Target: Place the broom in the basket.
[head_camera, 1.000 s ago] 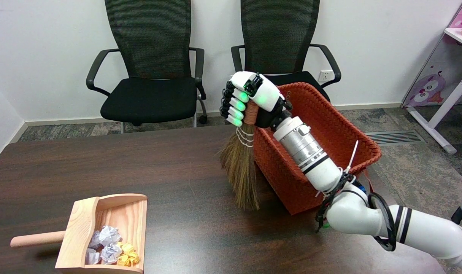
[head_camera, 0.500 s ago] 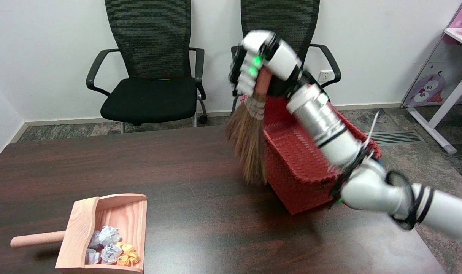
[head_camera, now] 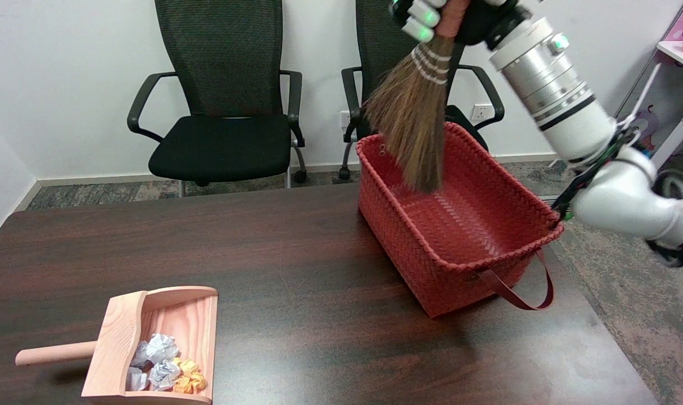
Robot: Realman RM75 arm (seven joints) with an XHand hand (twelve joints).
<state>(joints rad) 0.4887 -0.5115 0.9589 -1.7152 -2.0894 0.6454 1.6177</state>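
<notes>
Broom (head_camera: 414,129) now raised over red basket (head_camera: 459,264), handle clenched in right hand (head_camera: 451,14).

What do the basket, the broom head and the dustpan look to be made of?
Basket: woven red strips, likely plastic or faux leather, going by the smooth sheen. Broom head: dry brown straw-like fibres bound with pale cord. Dustpan: light unpainted wood with visible grain.

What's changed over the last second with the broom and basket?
The right hand, gripping the broom throughout, lifted it from beside the basket's left wall up and right; its bristles now hang over the basket's opening. The arm no longer covers the basket. The basket, the wooden dustpan and its crumpled papers stayed put.
</notes>
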